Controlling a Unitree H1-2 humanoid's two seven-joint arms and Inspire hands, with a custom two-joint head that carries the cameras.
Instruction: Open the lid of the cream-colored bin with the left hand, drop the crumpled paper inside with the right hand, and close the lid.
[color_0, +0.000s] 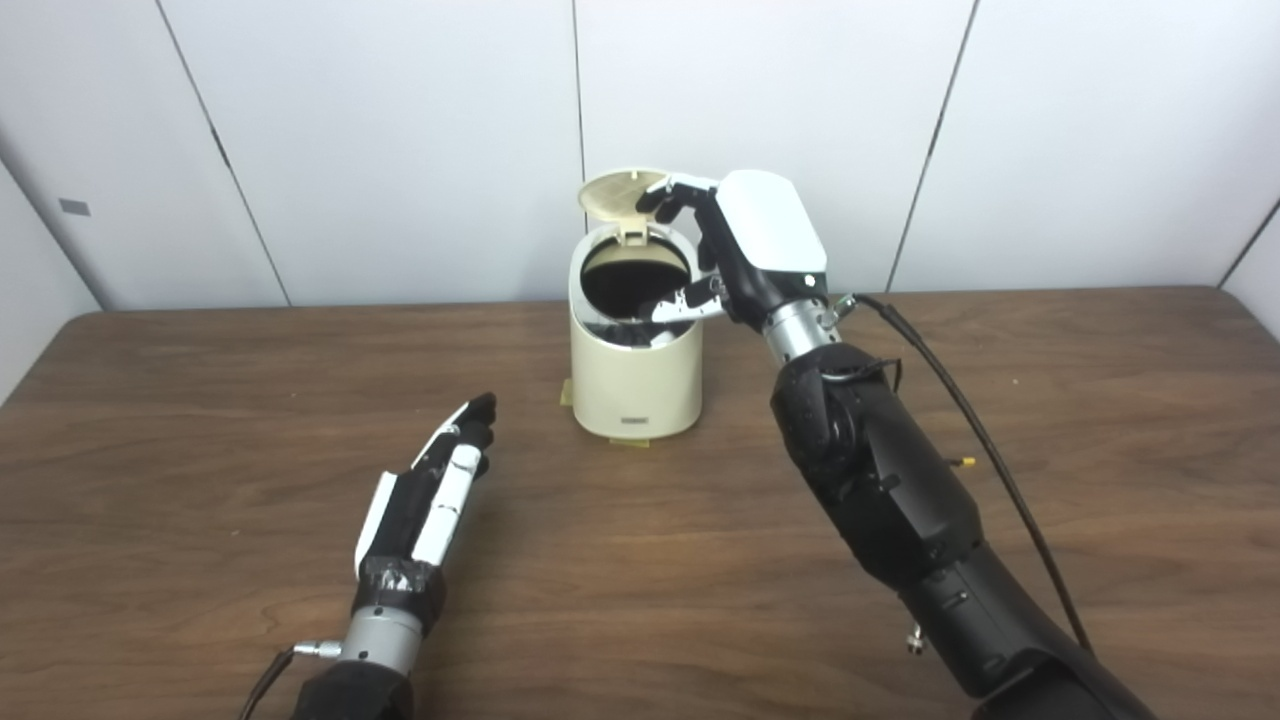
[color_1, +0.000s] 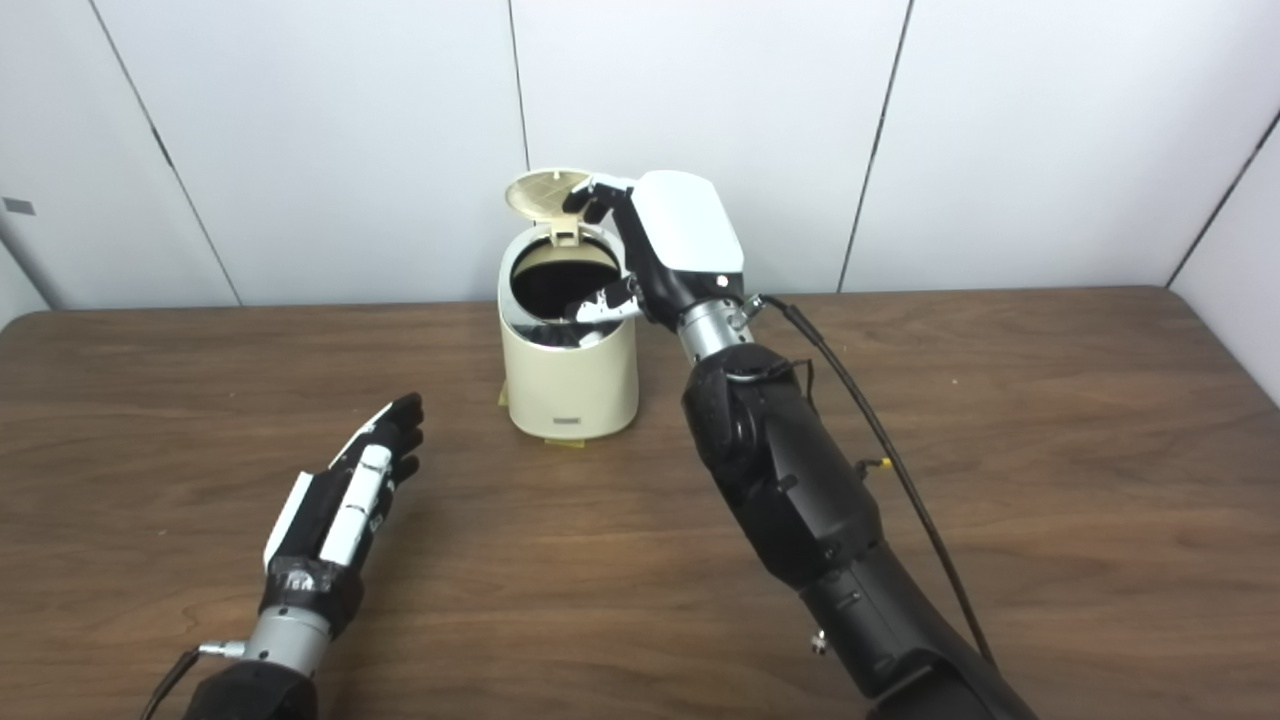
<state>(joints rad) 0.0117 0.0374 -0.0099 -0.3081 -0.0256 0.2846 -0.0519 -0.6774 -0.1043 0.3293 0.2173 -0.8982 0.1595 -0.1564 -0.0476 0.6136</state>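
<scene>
Fingers (color_0: 668, 198) of the right hand (color_0: 745, 240) curl at the raised lid (color_0: 615, 192), above the open bin (color_0: 633, 370). Maybe holding nothing; no paper shows. Left hand (color_0: 430, 490) hovers over the table, nearer the camera.

Dark wooden table (color_0: 1050, 420) before pale wall panels (color_0: 400, 130).

Left hand (color_0: 435, 490) low, fingers straight, right hand (color_0: 745, 245) raised, fingers curled
</scene>
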